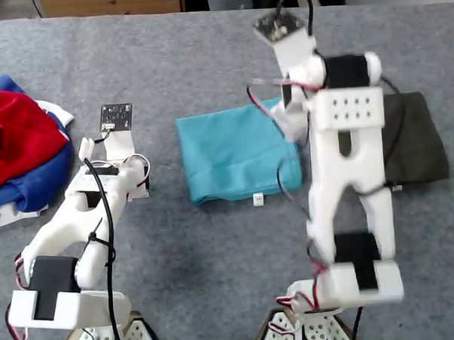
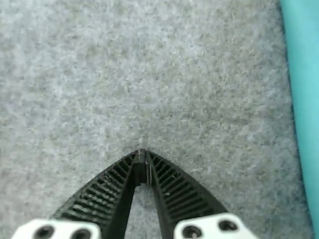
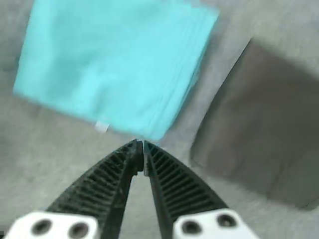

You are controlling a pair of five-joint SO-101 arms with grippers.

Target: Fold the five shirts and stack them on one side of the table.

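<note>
A folded teal shirt [image 1: 237, 151] lies flat at the table's middle. A folded dark shirt [image 1: 418, 139] lies to its right, partly under the raised right arm [image 1: 345, 112]. At the left edge an unfolded red shirt [image 1: 18, 134] is heaped on a blue one [image 1: 31, 182], with white cloth [image 1: 3, 217] beneath. My left gripper [image 2: 141, 153] is shut and empty, low over bare carpet, with the teal shirt [image 2: 304, 99] off to one side. My right gripper [image 3: 141, 145] is shut and empty, high above the teal shirt [image 3: 114, 64] and the dark shirt [image 3: 259, 124].
Grey carpet [image 1: 186, 262] covers the table. The left arm [image 1: 100, 190] stands between the heap and the teal shirt. Cables hang from the right arm over the teal shirt's right edge. A wooden cabinet [image 1: 110, 3] stands beyond the far edge.
</note>
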